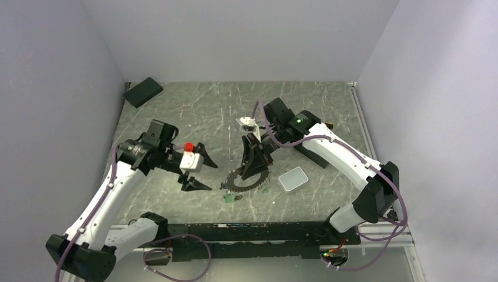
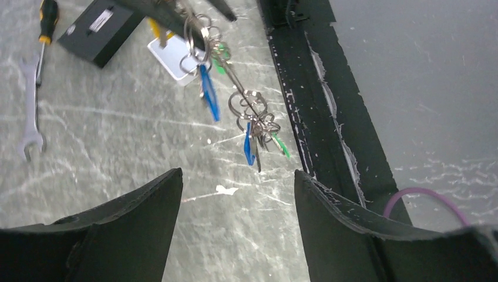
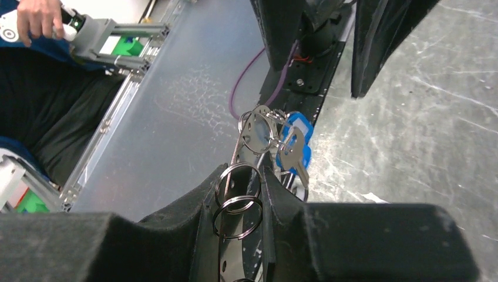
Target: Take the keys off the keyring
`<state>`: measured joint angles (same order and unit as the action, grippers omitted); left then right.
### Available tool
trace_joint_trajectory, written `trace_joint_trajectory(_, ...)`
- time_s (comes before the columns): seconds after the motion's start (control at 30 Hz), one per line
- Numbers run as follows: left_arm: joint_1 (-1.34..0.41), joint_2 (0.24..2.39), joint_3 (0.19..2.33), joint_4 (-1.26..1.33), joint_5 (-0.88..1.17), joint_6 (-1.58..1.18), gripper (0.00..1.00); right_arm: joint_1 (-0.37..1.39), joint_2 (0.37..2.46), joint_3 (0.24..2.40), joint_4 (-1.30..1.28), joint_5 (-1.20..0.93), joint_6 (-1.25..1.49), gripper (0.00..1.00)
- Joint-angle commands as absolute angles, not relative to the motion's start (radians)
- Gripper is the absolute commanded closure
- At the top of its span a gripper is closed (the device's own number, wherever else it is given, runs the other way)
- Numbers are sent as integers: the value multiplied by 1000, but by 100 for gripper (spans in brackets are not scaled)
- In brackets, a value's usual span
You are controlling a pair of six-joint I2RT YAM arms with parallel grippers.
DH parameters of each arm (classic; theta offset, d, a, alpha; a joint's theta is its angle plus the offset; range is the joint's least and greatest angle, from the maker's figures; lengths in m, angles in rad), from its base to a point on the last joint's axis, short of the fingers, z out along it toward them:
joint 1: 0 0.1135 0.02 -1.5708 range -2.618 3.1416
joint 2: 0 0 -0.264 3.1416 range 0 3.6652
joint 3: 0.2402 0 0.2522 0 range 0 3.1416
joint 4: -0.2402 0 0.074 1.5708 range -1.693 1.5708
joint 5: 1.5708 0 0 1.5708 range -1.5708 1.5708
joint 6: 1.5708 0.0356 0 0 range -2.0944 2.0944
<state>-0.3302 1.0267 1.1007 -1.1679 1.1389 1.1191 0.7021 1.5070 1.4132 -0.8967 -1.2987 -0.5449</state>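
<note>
My right gripper (image 1: 253, 170) points nearly sideways above the table's middle, shut on the keyring (image 1: 246, 180), a large thin wire ring that looks toothed. In the right wrist view, small split rings and the wire sit pinched between its fingers (image 3: 276, 194), and keys (image 3: 290, 147) with blue tags hang just beyond. In the left wrist view the keyring (image 2: 235, 82) runs down from that gripper, carrying silver keys (image 2: 255, 120) with blue and green tags. My left gripper (image 1: 207, 176) is open and empty just left of the ring, its fingers (image 2: 147, 200) wide apart short of the keys.
Green-tagged keys hang from the ring above the table. A grey rounded square pad (image 1: 293, 178) lies to the right. A black box (image 1: 142, 91) sits at the back left. A silver wrench (image 2: 29, 106), a screwdriver (image 2: 47, 17) and another black box (image 2: 100, 26) lie beyond.
</note>
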Motion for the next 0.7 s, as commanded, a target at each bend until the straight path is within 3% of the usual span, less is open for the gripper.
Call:
trace_joint_trajectory(0.0, -432, 983, 1037, -993, 1113, 1118, 27, 751, 1488, 1483, -979, -1283, -652, 100)
trace_joint_trajectory(0.1, -480, 987, 1015, -1021, 1113, 1140, 29, 761, 1489, 1500, -985, -1285, -645, 100)
trace_joint_trajectory(0.27, -513, 987, 960, -861, 1107, 976, 31, 773, 1497, 1521, -994, -1288, -641, 100)
trace_joint_trajectory(0.67, -598, 979, 825, -633, 1081, 710, 44, 774, 1505, 1513, -958, -1271, -596, 100)
